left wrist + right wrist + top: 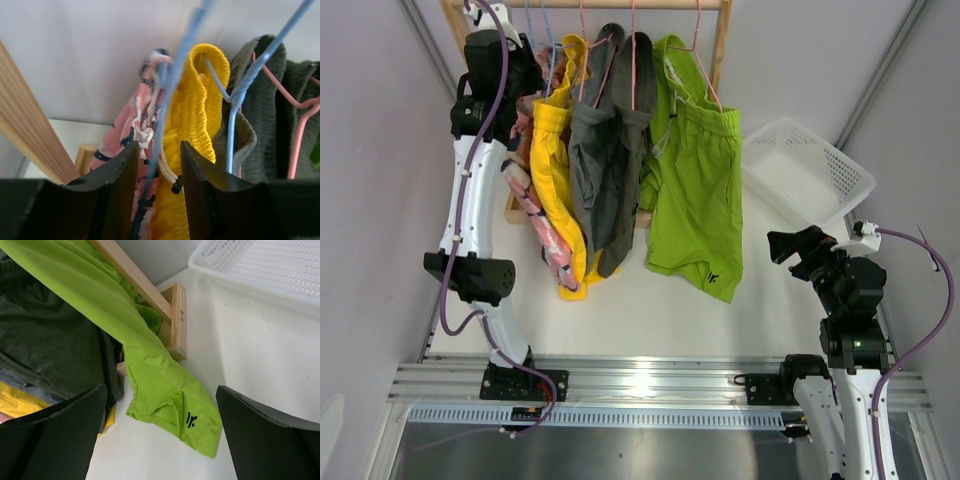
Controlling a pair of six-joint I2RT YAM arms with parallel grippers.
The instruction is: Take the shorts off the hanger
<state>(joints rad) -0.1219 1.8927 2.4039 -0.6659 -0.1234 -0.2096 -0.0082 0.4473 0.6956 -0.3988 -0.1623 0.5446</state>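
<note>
Five shorts hang on wire hangers from a wooden rack: pink patterned (535, 215), yellow (552, 160), two dark grey (605, 170) and lime green (695, 190). My left gripper (535, 75) is raised at the rack's top left. In the left wrist view it (159, 160) is open, its jaws on either side of a blue hanger wire (167, 100), with the pink shorts (120, 135) and yellow shorts (200, 115) right behind. My right gripper (782, 245) is open wide and empty, low on the right, facing the lime green shorts' hem (150, 365).
A white plastic basket (810, 170) lies at the back right, also in the right wrist view (260, 265). The rack's wooden post (30, 135) is left of my left gripper. Its base (177, 320) rests on the table. Grey shorts hang on pink hangers (300, 130).
</note>
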